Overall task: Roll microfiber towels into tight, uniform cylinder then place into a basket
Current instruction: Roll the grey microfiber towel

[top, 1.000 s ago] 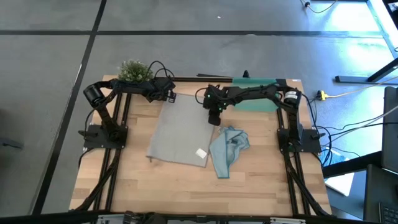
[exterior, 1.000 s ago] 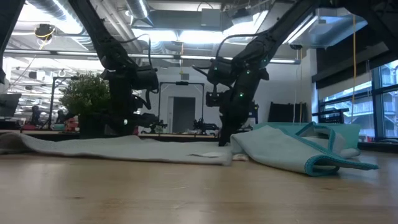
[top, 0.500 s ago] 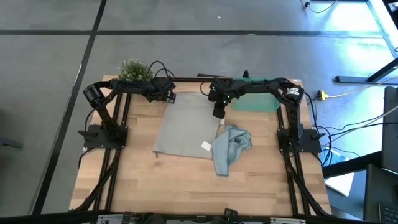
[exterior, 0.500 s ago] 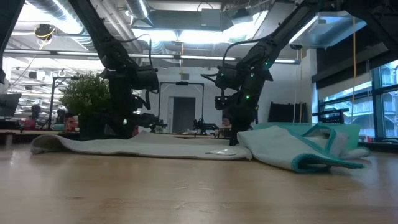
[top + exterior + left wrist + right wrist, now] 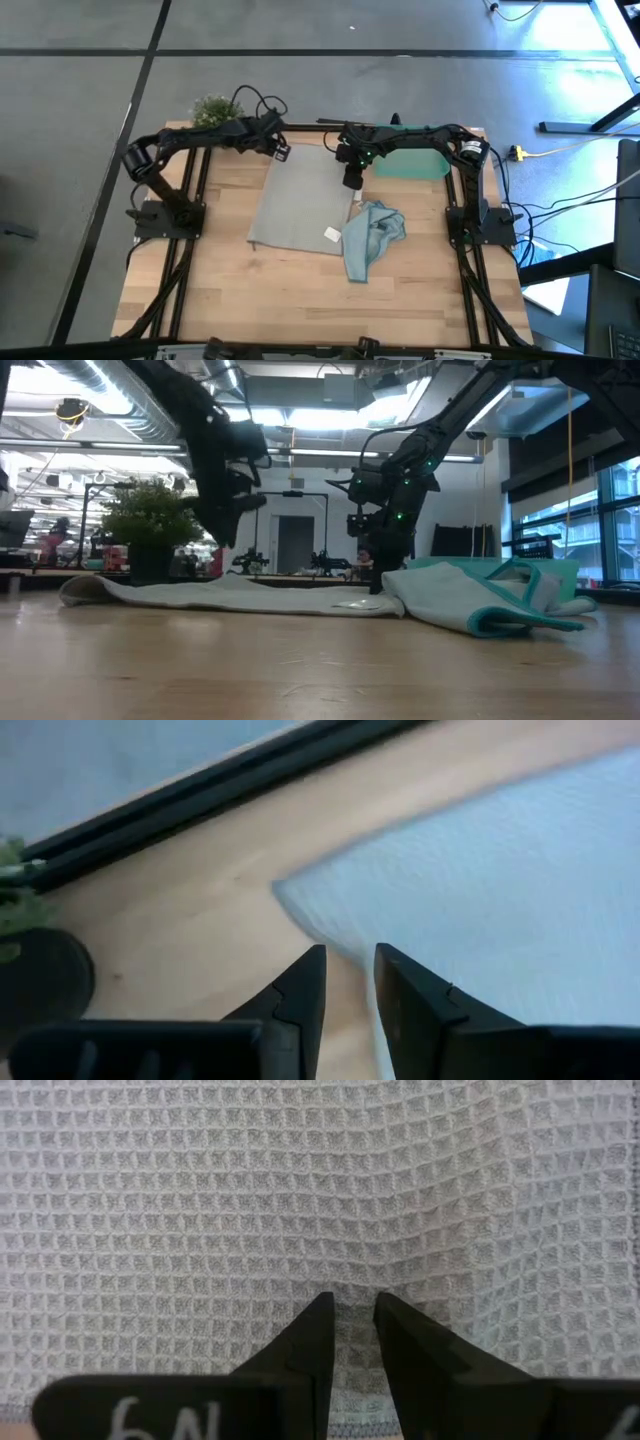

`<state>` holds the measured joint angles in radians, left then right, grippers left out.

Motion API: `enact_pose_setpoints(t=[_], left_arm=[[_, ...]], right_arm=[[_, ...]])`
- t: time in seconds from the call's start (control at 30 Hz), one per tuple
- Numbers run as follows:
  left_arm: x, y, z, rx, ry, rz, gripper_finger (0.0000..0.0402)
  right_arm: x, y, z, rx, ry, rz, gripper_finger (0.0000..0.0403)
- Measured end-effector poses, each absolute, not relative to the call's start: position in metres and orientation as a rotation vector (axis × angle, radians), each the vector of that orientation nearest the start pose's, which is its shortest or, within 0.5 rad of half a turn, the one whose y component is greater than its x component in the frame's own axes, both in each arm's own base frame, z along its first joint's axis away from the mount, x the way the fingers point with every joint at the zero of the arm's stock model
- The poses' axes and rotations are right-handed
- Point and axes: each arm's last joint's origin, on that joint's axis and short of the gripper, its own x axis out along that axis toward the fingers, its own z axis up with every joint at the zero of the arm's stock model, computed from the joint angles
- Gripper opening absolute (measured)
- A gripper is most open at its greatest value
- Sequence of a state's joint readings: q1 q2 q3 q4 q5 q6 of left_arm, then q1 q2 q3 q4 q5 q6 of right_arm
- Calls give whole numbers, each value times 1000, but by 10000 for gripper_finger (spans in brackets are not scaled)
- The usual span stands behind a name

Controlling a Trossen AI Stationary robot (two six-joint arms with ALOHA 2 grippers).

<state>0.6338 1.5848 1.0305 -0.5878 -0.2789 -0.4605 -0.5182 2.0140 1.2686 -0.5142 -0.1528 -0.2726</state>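
2 towels are lying on the wooden table (image 5: pixel 220 285), and neither is rolled. We are seeing the pale grey towel (image 5: pixel 300 200) spread flat in the middle, its far edge close to the table's back rail. The light blue towel (image 5: pixel 368 235) is sitting crumpled just beside its right edge, touching it near a small white tag (image 5: pixel 329 234); we cannot tell which cloth the tag belongs to. The teal basket (image 5: pixel 425 165) is resting at the back right corner, partly under the right arm, well apart from the grey towel's middle. We are watching the right gripper (image 5: pixel 351 183) pressing down at the grey towel's far right corner. In its wrist view the fingers (image 5: pixel 395 1340) are slightly apart at the waffle weave, with a crease running away from the tips, so its jaws are not closed on that cloth. The left gripper (image 5: pixel 281 152) is hovering above the grey towel's far left corner, raised off the table in the low view. Its fingers (image 5: pixel 300 982) are standing only a narrow slit apart, with nothing between them. We are also noting 1 small potted plant (image 5: pixel 212 108) at the back left corner, behind the left arm.
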Motion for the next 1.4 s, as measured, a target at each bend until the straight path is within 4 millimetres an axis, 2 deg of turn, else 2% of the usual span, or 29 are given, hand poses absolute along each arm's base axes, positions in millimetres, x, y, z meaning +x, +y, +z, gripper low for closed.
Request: enact_pose_setpoints(t=[0.17, 0.3, 0.43, 0.57, 0.63, 0.73, 0.83, 0.97, 1.2, 1.4], left_arm=[[238, 154, 220, -571, 1025, 962, 85], [234, 120, 233, -608, 1097, 852, 85], [226, 84, 245, -667, 1142, 831, 85], [218, 51, 247, -863, 1217, 813, 85], [215, 35, 243, -983, 1277, 796, 85], [213, 9, 234, -1051, 1334, 771, 85], [208, -15, 223, -1076, 1391, 791, 85], [208, -38, 210, -1097, 1380, 781, 85], [212, -56, 177, -1236, 1258, 740, 85], [211, -57, 156, -1195, 1224, 830, 85]], right_arm=[[331, -183, 137, 195, 1222, -133, 83], [326, -178, 148, 227, 1221, -92, 83], [325, -169, 154, 241, 1245, -56, 83], [329, -155, 163, 221, 1231, -16, 83], [330, -149, 167, 222, 1221, 9, 83], [333, -140, 172, 225, 1207, 10, 83], [336, -132, 173, 230, 1210, 17, 83], [340, -121, 174, 211, 1213, 45, 83], [344, -111, 175, 197, 1212, 67, 83], [344, -110, 175, 213, 1215, 58, 83]])
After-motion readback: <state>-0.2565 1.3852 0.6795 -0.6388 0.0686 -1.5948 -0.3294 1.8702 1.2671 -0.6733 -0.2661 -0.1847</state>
